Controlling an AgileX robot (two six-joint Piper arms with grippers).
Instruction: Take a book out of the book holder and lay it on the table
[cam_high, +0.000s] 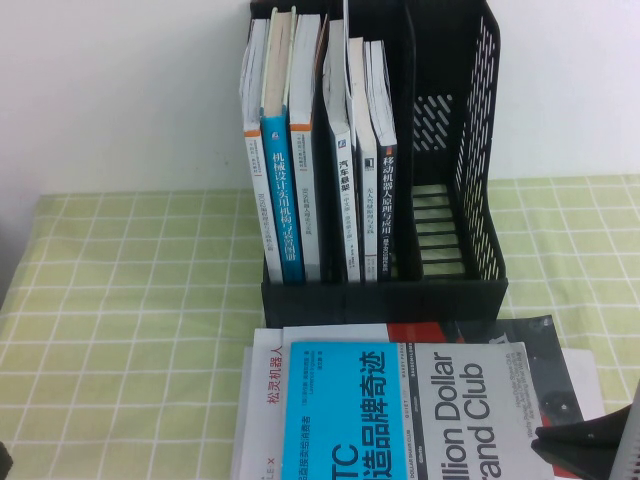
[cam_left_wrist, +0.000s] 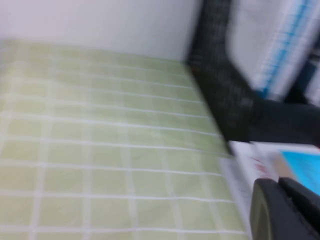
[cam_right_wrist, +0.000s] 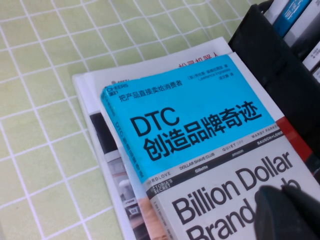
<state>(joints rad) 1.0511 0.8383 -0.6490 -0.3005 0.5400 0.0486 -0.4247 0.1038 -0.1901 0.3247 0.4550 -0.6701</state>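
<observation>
The left gripper (cam_left_wrist: 282, 210) hovers at the counter's (cam_high: 120, 300) left, its jaws' state unclear. The book (cam_high: 420, 410) lies flat atop other books before the book holder (cam_high: 400, 290). The right gripper (cam_high: 590, 440) hovers over its cover, jaws closed.

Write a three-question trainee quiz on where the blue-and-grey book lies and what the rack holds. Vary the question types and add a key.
1. True or false: the blue-and-grey book stands in a slot of the book holder.
2. Multiple choice: which slot of the book holder has no books in it? A) the one furthest to the robot's left B) a middle one C) the one furthest to the robot's right
3. Fill in: the blue-and-grey book lies flat on top of other ____, on the table.

Key:
1. False. It lies flat in front of the holder, with the shut right hand over its right edge; the left hand is off to the left.
2. C
3. books
</observation>
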